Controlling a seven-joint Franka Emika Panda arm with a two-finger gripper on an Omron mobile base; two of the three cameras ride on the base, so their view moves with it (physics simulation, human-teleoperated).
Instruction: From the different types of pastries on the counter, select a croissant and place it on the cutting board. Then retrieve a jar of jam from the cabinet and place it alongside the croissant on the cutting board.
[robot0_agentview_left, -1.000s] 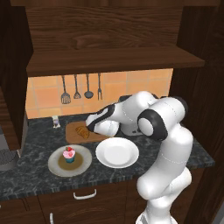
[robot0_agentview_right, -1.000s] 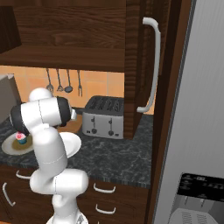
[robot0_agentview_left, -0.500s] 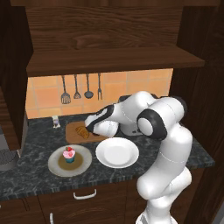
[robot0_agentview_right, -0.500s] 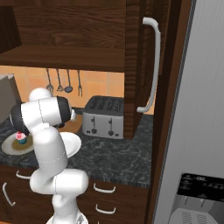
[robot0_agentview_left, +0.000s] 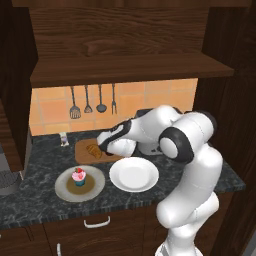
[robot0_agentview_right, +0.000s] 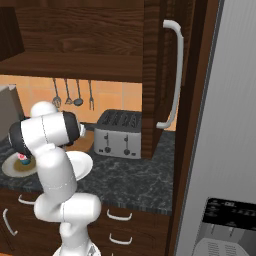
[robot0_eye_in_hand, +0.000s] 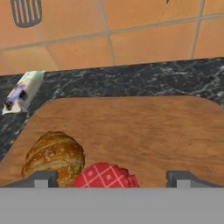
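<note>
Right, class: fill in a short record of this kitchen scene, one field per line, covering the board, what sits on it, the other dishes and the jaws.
cutting board: on the dark counter, below the tiled wall
croissant: lying on the board
jar of jam: red checked lid, on the board beside the croissant
gripper: low over the board, jaws spread either side of the jar
cupcake: on the grey-tan plate
white plate: beside the grey-tan plate

White arm bent forward and low, gripper (robot0_eye_in_hand: 113, 179) jaws spread wide apart
</note>
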